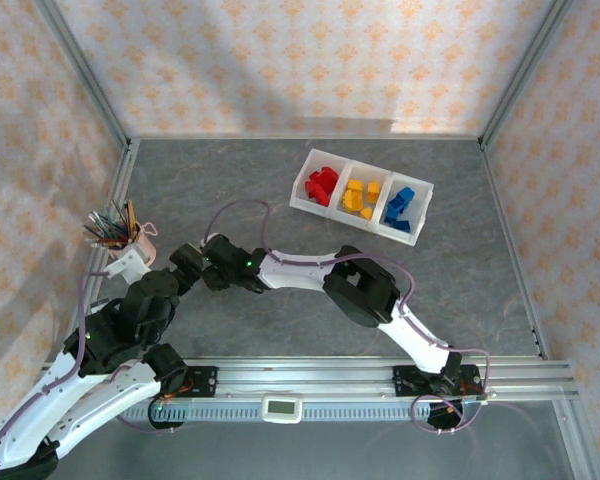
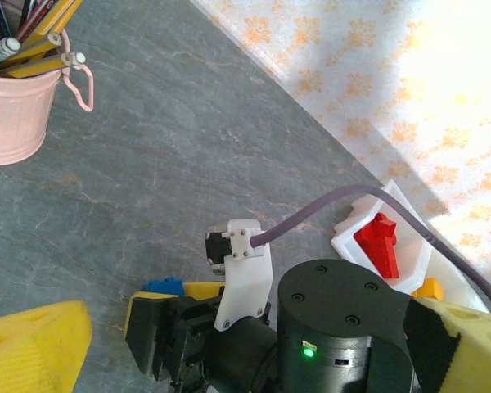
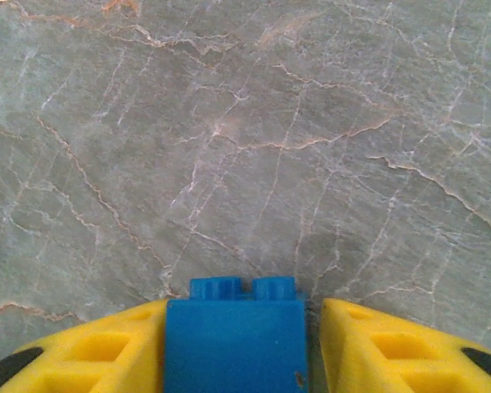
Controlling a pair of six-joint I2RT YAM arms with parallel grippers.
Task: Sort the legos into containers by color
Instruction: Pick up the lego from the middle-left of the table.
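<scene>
Right gripper [image 3: 236, 318] around blue lego [image 3: 233, 352]; tray [image 1: 372, 167] compartments of red, yellow-orange, blue legos [image 1: 360, 196]

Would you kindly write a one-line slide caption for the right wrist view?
Right gripper closes on a blue Lego brick between its yellow fingers over the grey marbled tabletop.

Soft, even light on the tabletop [image 1: 480, 270], with broad faint shadows across the back wall [image 1: 230, 60]. The left wrist view burns out in glare at upper right; the blue brick [image 3: 233, 336] looks slightly soft.
</scene>
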